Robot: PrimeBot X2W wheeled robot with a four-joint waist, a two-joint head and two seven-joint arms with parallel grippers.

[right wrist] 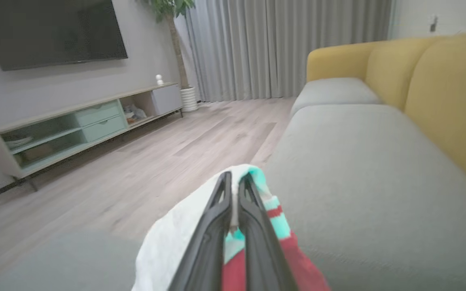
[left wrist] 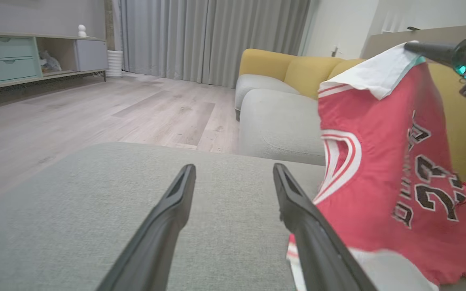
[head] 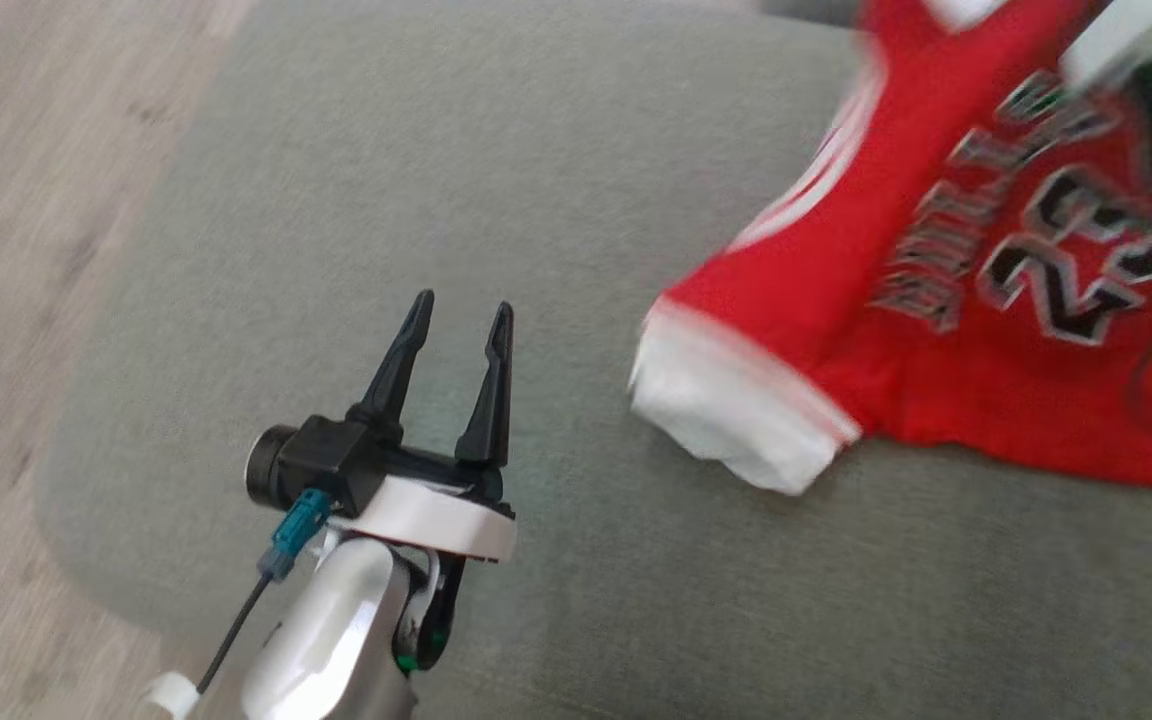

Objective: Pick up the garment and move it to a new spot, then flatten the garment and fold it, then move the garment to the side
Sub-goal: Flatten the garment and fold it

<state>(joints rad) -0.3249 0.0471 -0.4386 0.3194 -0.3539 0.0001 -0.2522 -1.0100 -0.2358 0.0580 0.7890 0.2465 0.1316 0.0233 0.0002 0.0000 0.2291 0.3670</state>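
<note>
The garment is a red basketball jersey with white trim and the number 23. It hangs lifted at its top, its lower part still resting on the grey cushion. My right gripper is shut on the jersey's white edge, holding it up; from the left wrist view that gripper shows at the top right above the jersey. My left gripper stands open over the bare cushion, left of the jersey, holding nothing. Its fingers point along the cushion.
The grey cushion's left edge drops to a wooden floor. A yellow-backed sofa continues beyond, with grey seats. A low TV cabinet and grey curtains stand across the room.
</note>
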